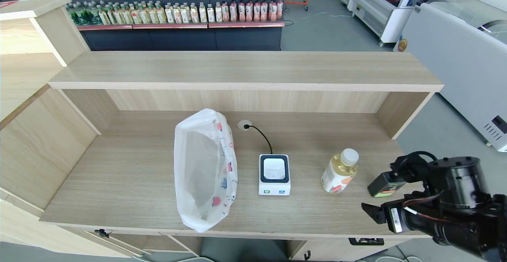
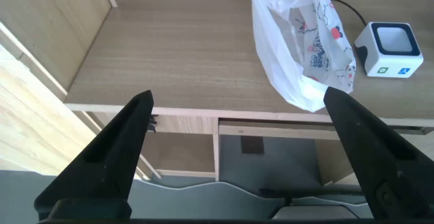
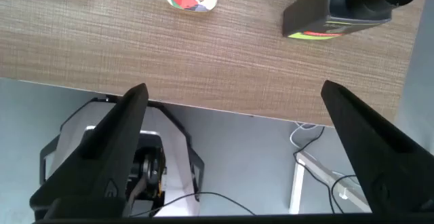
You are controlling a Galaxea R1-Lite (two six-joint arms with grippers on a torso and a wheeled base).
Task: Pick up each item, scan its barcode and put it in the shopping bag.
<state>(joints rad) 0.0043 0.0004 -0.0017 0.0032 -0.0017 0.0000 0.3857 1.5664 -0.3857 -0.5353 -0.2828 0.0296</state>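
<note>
1. The counter [image 1: 119, 182] carries all task items.
2. The shopping bag [image 1: 204, 171] stands at the robot's left of centre, and its mouth appears open upward.
3. The right gripper [image 3: 234, 91] hovers over the counter's near edge with its jaws wide apart and nothing between them. The left gripper [image 2: 237, 95] is raised above the counter by the near edge, short of the bag, with its jaws also apart.
4. The scanner [image 1: 274, 174] sits just beside the bag, window facing up.
5. The bottle [image 1: 340, 171] stands to the right of the scanner.
6. The dark box [image 1: 382, 186] lies nearest the right gripper.

No item appears bagged, so the likely step is the first pick.

- Centre the open jaws on the chosen item's body.
- Close the jaws below the bottle's cap, clear of the label, so that the barcode can face the scanner window.
</note>
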